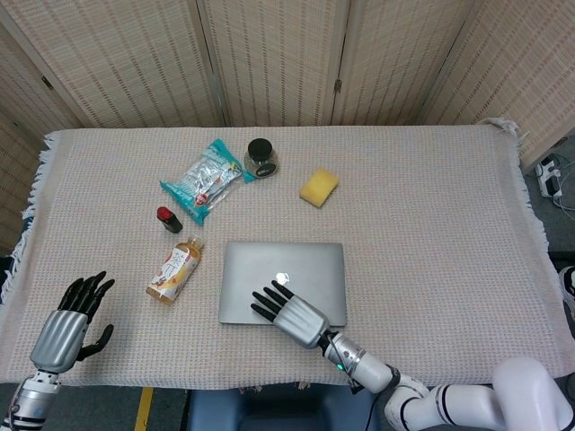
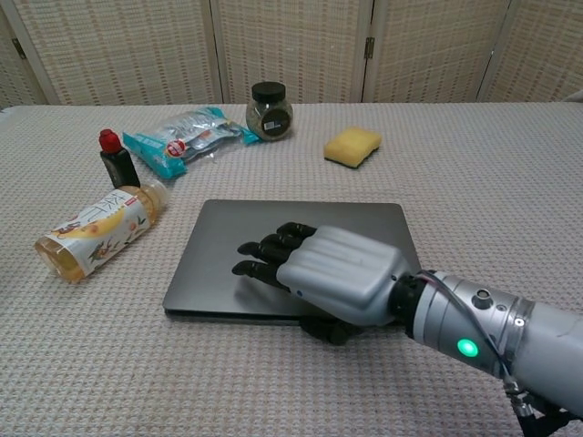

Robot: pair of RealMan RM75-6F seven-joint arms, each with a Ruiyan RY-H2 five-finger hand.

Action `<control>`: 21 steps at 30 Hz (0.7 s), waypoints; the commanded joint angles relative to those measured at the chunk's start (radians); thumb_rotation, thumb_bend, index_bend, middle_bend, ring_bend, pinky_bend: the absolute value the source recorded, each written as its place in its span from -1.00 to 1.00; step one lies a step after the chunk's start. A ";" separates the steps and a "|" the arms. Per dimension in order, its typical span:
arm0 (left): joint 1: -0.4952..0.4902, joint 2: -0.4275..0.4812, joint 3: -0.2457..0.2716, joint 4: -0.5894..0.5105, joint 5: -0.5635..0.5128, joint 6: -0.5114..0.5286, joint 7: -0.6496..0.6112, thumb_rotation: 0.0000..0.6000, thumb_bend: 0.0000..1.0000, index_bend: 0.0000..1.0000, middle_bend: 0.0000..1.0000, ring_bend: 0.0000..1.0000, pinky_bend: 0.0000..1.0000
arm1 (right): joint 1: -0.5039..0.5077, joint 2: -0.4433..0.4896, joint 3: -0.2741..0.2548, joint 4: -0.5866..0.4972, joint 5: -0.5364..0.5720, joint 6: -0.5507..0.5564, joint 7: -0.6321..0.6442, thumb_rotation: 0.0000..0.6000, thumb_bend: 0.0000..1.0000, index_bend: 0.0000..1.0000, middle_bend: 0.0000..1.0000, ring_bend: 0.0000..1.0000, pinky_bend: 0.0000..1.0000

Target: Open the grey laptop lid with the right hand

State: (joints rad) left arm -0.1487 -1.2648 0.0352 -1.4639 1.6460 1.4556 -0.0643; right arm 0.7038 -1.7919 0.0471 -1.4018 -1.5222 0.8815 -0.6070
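We see a grey laptop [image 1: 283,280] lying near the front middle of the cloth-covered worktop [image 1: 431,206]. Our right hand [image 2: 323,278] grips its front edge: dark fingers [image 2: 264,255] spread on the lid, thumb under it, lid still shut. Beyond the fingers, to the left, lie a bottle [image 1: 175,268], a red-capped bottle [image 1: 168,218], a snack pack [image 1: 205,180], a jar [image 1: 261,156]; a sponge [image 1: 319,187] sits beyond them, to the right. Left hand [image 1: 67,328] hovers far left, fingers apart, holding nothing.

Your right hand [image 2: 332,282] covers the laptop [image 1: 278,269] lid's near edge, but its thumb's grip there stays visible; the bottle [image 2: 96,228] label's fine print is too small to read
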 commanded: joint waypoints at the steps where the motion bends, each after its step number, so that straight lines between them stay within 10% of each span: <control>1: -0.015 -0.017 0.011 0.021 0.013 -0.023 -0.029 1.00 -0.03 -0.87 -0.93 -0.99 -1.00 | -0.003 -0.015 0.001 0.008 -0.001 0.028 -0.060 1.00 0.05 -1.00 -1.00 -1.00 -1.00; 21: -0.130 -0.116 0.106 0.115 0.135 -0.177 -0.169 1.00 -0.03 -0.84 -0.92 -0.98 -1.00 | 0.012 -0.063 0.068 -0.055 0.055 0.122 -0.438 1.00 0.07 -1.00 -1.00 -1.00 -1.00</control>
State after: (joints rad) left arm -0.2688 -1.3730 0.1391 -1.3492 1.7741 1.2874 -0.2330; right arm 0.7109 -1.8506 0.1075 -1.4487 -1.4733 0.9961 -1.0277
